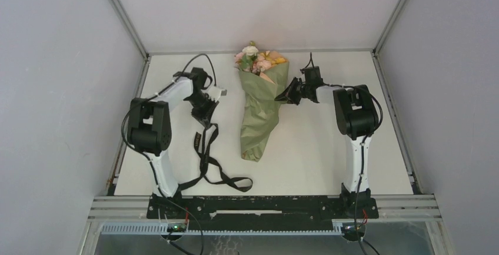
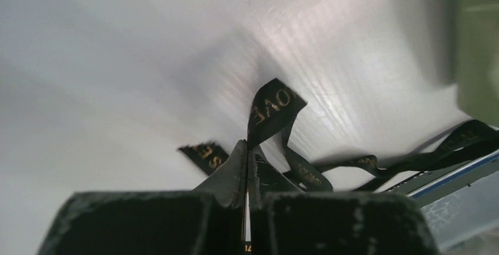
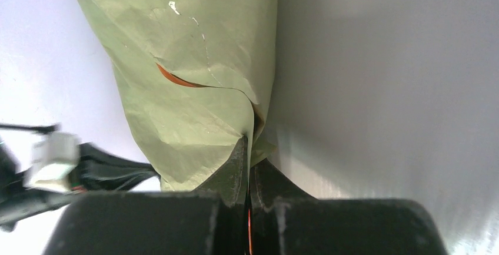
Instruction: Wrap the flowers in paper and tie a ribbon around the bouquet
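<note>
Two grippers, both pressed fully closed, are at work on my table (image 1: 320,161). The left gripper (image 2: 247,149) pinches the black ribbon (image 1: 206,158) between its fingertips, and a gold-lettered fold stands up just above them. The right gripper (image 3: 248,149) nips the olive-green paper edge of the bouquet (image 1: 262,116) on its right side. I count one bouquet, lying near the table's centre, wide end toward the far wall, with pink, white and yellow flowers (image 1: 257,58) showing there and a sliver of peach-orange at a fold. One ribbon trails in loops from the left gripper toward the near edge, one loop near the bouquet's narrow tip but apart from it.
</note>
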Motion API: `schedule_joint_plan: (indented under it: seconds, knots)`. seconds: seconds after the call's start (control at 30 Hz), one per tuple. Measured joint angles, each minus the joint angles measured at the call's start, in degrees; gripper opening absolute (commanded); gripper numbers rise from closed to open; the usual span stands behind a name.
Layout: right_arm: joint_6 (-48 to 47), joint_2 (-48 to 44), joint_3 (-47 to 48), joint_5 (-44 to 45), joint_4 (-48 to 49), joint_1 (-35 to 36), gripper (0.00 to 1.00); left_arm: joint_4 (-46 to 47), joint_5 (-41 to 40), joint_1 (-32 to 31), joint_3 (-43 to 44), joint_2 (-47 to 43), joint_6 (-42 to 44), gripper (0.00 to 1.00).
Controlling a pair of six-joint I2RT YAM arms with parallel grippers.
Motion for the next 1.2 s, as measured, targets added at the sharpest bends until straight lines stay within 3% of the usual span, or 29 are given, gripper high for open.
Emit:
schedule_joint_plan:
  seconds: [0.1,0.37,0.5,0.67,0.8,0.9,1.07,1.2]
  knots:
    - [-0.55,-0.42,-0.04,0.11,-1.31,-0.79,0.00,-3.37,0.28,0.00,6.95,-4.87,-0.83,0.00]
    - [-1.62,-1.90,-1.07,0.13,-3.37,-3.37,0.00,0.35,-1.73,-0.04,44.63,-26.62,-2.69,0.00]
    - [-2.19,-2.12,-1.07,0.17,-3.85,-3.74,0.00,2.21,-3.52,-0.11,52.72,-33.33,-3.06,0.00]
    - [-2.64,-2.12,-1.07,0.61,-4.33,-3.76,0.00,2.64,-3.02,-3.65,46.73,-36.52,-4.63,0.00]
    - [-2.67,-2.12,-1.07,0.92,-4.50,-3.76,0.00,-2.32,-0.81,-11.74,43.01,-30.91,-3.63,0.00]
    - [-2.64,-2.12,-1.07,0.94,-4.52,-3.76,0.00,-5.01,1.55,-13.66,39.39,-27.61,-1.97,0.00]
    - [-2.43,-2.12,-1.07,0.63,-4.22,-3.76,0.00,-6.54,3.98,-16.02,24.00,-30.36,3.04,0.00]
    - [-2.29,-2.14,-1.07,0.28,-4.11,-3.78,0.00,-8.83,6.69,-27.23,13.97,-28.37,7.02,0.00]
